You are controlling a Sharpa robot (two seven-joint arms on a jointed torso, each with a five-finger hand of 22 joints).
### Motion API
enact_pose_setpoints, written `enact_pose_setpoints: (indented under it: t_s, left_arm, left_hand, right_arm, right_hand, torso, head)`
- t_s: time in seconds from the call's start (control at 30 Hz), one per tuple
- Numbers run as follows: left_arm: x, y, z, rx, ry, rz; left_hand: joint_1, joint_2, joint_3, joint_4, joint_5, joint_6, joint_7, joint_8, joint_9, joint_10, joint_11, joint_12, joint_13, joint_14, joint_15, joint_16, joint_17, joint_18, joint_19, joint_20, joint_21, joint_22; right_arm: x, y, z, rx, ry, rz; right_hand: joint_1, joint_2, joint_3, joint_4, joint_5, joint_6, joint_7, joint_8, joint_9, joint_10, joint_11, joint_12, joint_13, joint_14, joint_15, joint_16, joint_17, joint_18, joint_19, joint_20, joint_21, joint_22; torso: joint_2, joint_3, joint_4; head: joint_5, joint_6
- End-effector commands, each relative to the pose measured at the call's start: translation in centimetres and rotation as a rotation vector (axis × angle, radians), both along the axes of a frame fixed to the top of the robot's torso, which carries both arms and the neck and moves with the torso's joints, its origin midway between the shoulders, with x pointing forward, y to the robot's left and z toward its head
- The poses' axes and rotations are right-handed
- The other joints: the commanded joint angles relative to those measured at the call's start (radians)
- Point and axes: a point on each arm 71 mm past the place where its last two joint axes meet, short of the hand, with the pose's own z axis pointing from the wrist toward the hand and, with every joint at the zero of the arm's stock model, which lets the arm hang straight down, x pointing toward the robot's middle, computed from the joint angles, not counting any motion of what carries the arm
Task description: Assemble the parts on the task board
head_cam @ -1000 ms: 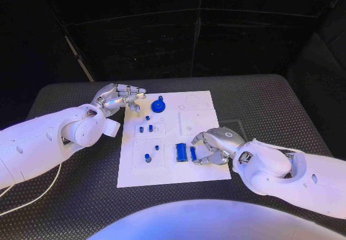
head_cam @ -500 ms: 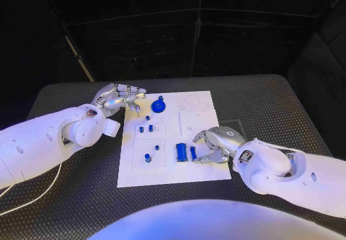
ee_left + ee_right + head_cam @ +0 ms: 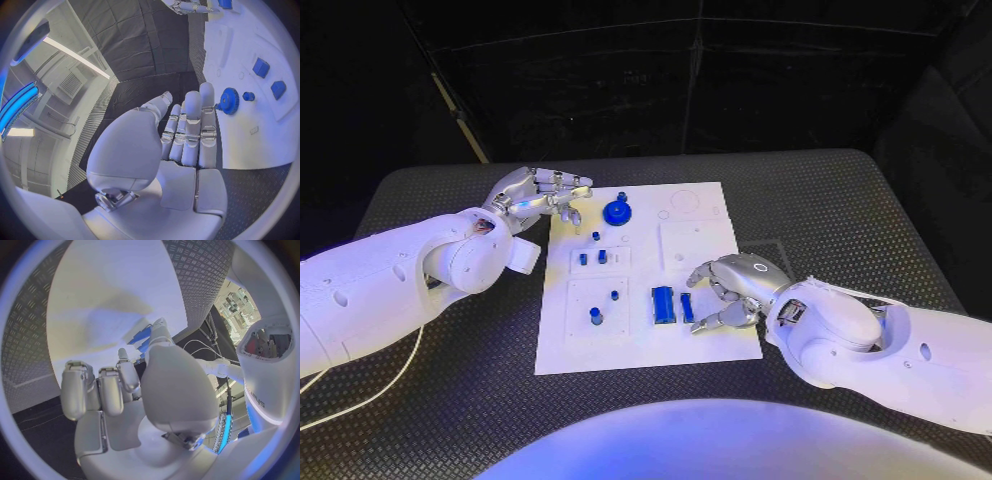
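Note:
The white task board (image 3: 705, 240) lies mid-table. On it are a blue gear (image 3: 617, 211) at the far end, several small blue pegs (image 3: 593, 257) on the left half, and two blue bars (image 3: 664, 304) at the near end. My right hand (image 3: 730, 290) hovers just right of the narrower bar (image 3: 687, 307), fingers bent, thumb out, nothing held. In the right wrist view the bars (image 3: 142, 336) show past the thumb of that hand (image 3: 137, 385). My left hand (image 3: 538, 195) sits at the board's far left corner, fingers straight, holding nothing; the gear (image 3: 229, 101) lies just beyond its fingertips (image 3: 201, 95).
The board rests on a black ribbed mat (image 3: 848, 220) that covers the table. Free mat lies right of the board and at its near side. My left forearm (image 3: 401, 275) crosses the mat's left part.
The right hand's fingers have eased back slightly from the narrow blue bar. The left hand and the parts have not moved.

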Motion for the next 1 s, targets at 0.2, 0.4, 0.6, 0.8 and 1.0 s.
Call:
enact_pose_setpoints:
  t_s: [0.2,0.4,0.6,0.8,1.0]
  left_arm:
    - [0.0,-0.1,0.1,-0.002,-0.002,-0.012]
    - [0.0,-0.1,0.1,-0.002,-0.001,-0.012]
    - [0.0,-0.2,0.0,-0.003,0.000,-0.013]
    - [0.0,-0.2,-0.1,-0.003,0.002,-0.014]
    - [0.0,-0.2,-0.1,-0.003,0.003,-0.014]
  left_hand:
    - [0.000,0.007,-0.005,-0.004,0.001,-0.005,0.000,0.003,0.000,-0.008,0.000,0.005,0.001,-0.008,0.002,-0.002,-0.001,0.020,0.002,0.007,-0.006,-0.002]
    - [0.001,0.008,-0.004,-0.004,0.002,-0.005,0.000,0.004,0.000,-0.009,0.000,0.006,0.001,-0.008,0.002,-0.002,-0.001,0.020,0.002,0.007,-0.006,-0.002]
    - [0.001,0.008,-0.004,-0.004,0.002,-0.005,0.000,0.004,0.000,-0.009,0.000,0.006,0.001,-0.008,0.002,-0.002,-0.001,0.020,0.002,0.007,-0.006,-0.002]
    - [0.001,0.008,-0.004,-0.004,0.002,-0.005,0.000,0.004,0.000,-0.009,0.000,0.006,0.001,-0.008,0.002,-0.002,-0.001,0.020,0.002,0.007,-0.006,-0.002]
    - [0.001,0.008,-0.004,-0.004,0.002,-0.005,0.000,0.004,0.000,-0.009,0.000,0.006,0.001,-0.008,0.002,-0.002,-0.001,0.020,0.002,0.007,-0.006,-0.002]
  right_arm:
    - [-0.1,-0.2,0.3,0.046,0.002,-0.016]
    - [-0.3,-0.8,0.6,0.087,0.014,-0.031]
    - [-0.2,-1.2,0.8,0.113,0.012,-0.053]
    - [-0.1,-1.3,0.6,0.116,0.026,-0.071]
    - [0.1,-1.3,0.4,0.108,0.041,-0.092]
  right_hand:
    - [-0.011,-0.021,-0.019,0.001,-0.006,0.009,-0.001,0.004,0.001,0.002,-0.003,0.010,0.006,0.077,0.005,0.000,0.145,0.005,0.019,0.003,-0.003,0.079]
    - [-0.020,-0.020,-0.021,0.002,-0.004,0.011,-0.002,0.005,0.001,0.003,-0.003,0.012,0.007,0.077,0.005,0.000,0.145,0.005,0.019,0.003,-0.003,0.079]
    - [-0.039,-0.005,-0.010,0.001,0.015,0.015,-0.002,0.008,0.001,0.003,-0.003,0.013,0.007,0.077,0.005,0.000,0.145,0.005,0.020,0.004,-0.002,0.079]
    - [-0.049,0.008,0.000,0.001,0.025,0.024,-0.004,0.015,0.002,0.003,-0.005,0.013,0.007,0.077,0.004,0.000,0.145,0.005,0.020,0.004,-0.002,0.079]
    - [-0.064,0.053,0.029,-0.002,0.039,0.061,-0.015,0.037,0.007,0.005,-0.014,0.015,0.008,0.077,-0.002,0.000,0.145,0.005,0.020,0.000,-0.002,0.080]
  torso:
    - [0.002,0.0008,-0.0009]
    - [0.001,0.0015,-0.0023]
    - [0.000,0.0011,-0.0004]
    - [0.002,0.0003,0.0011]
    - [0.001,-0.0002,-0.0007]
  head:
    - [0.001,0.000]
    - [0.000,0.000]
    - [-0.003,0.000]
    - [-0.002,0.000]
    - [0.000,0.000]
